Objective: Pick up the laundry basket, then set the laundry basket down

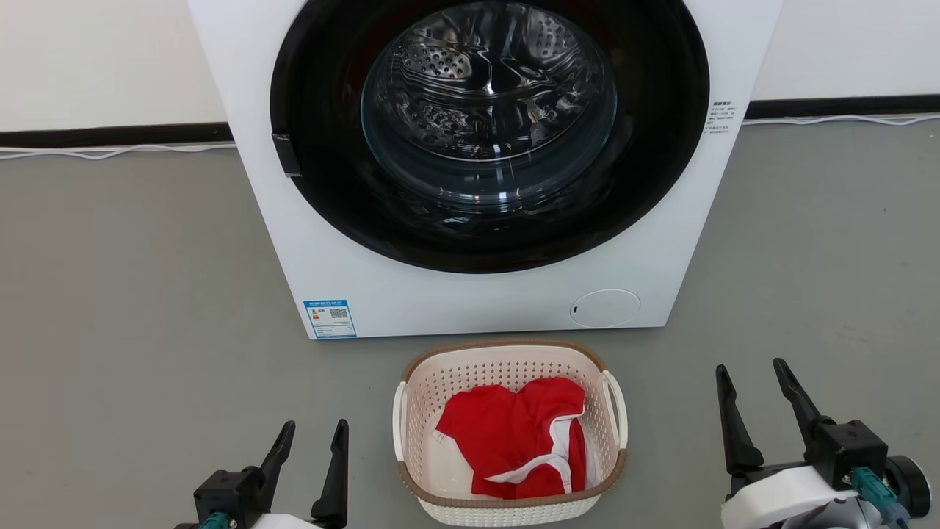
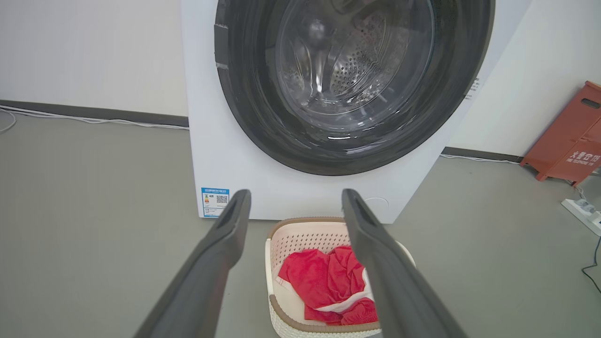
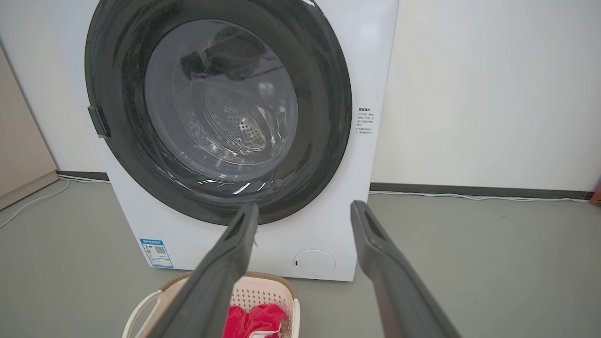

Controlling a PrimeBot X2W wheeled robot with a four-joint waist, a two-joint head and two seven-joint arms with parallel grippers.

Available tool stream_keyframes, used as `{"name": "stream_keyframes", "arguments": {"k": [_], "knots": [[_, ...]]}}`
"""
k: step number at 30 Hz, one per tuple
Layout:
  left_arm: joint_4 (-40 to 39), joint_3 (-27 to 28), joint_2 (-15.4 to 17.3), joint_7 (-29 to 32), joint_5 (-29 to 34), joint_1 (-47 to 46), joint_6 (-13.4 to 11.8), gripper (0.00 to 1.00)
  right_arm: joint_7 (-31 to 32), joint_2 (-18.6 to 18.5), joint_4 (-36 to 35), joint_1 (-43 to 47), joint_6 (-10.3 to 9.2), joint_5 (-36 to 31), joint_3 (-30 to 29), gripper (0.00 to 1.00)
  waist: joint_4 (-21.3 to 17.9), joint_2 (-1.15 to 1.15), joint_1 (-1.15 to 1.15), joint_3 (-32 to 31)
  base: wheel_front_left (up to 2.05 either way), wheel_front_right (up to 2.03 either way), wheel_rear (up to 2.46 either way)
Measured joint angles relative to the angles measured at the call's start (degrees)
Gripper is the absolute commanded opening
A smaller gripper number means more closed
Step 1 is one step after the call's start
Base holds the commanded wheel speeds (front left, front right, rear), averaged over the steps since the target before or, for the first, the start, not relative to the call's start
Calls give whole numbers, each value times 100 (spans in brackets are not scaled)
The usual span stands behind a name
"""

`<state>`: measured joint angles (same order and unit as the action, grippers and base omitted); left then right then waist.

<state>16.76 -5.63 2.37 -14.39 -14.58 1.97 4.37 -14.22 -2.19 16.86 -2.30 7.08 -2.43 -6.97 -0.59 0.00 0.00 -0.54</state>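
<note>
My left gripper (image 1: 316,427): fingers apart, nothing held, near the laundry basket (image 1: 507,345). Basket sits on the floor (image 1: 132,294) just before the washing machine (image 1: 440,294), red garment (image 1: 507,433) inside. My right gripper (image 1: 750,367): fingers apart, empty, off the basket's right handle.

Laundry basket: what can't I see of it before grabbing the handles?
Head view: laundry basket floor mostly under the red garment; near wall cut by bottom edge.
Left wrist view: right side behind a left gripper finger.
Right wrist view: near half off-frame; a right gripper finger crosses it.
</note>
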Motion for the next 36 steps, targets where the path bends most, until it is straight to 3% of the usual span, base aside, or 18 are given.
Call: {"name": "stream_keyframes", "arguments": {"k": [22,36], "knots": [[18,-29,2,0,0,-1,0,100,0,-1,2,18,0,41,-49,100,-15,0,0,141,0,0,0],[378,-193,3,-12,3,-687,-29,100,-5,-16,121,-616,4,313,-219,100,-82,0,0,938,0,0,0]]}}
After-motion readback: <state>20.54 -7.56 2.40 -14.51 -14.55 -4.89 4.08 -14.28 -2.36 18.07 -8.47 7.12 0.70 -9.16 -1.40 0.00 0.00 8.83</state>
